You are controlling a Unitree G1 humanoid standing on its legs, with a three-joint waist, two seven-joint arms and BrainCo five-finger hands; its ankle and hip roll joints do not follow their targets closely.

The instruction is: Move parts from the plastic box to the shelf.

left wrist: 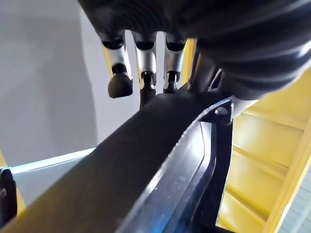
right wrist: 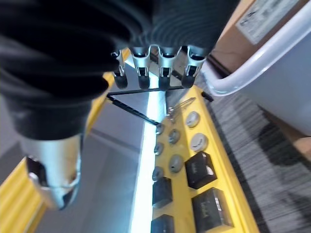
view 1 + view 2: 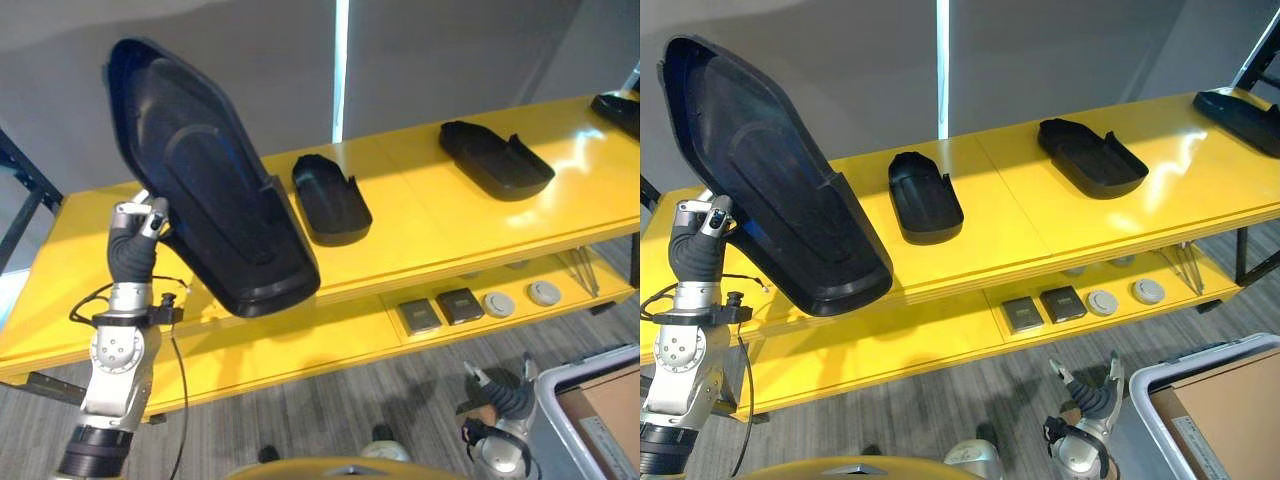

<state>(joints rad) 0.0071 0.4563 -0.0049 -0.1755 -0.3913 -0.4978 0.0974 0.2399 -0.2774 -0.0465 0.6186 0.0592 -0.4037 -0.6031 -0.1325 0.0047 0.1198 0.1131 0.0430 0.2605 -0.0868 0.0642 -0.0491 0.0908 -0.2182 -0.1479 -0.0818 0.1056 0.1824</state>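
A large black moulded part [image 3: 210, 180] is held up, tilted, over the left end of the yellow shelf [image 3: 430, 235]. My left hand [image 3: 136, 238] is shut on the part's lower left edge, and in the left wrist view its fingers [image 1: 144, 63] curl over the dark rim of the part [image 1: 146, 160]. My right hand [image 3: 500, 398] hangs low at the lower right, open and holding nothing, beside the pale plastic box [image 3: 572, 385]. The right wrist view shows the hand's fingers [image 2: 165, 65] next to the box's rim [image 2: 265, 63].
Three more black parts lie on the shelf's top: one in the middle [image 3: 330, 200], one further right [image 3: 495, 158], one at the far right edge [image 3: 615, 112]. The lower shelf carries small black boxes [image 3: 440, 308] and round discs [image 3: 520, 298]. Brown cardboard [image 3: 610, 412] lies in the plastic box.
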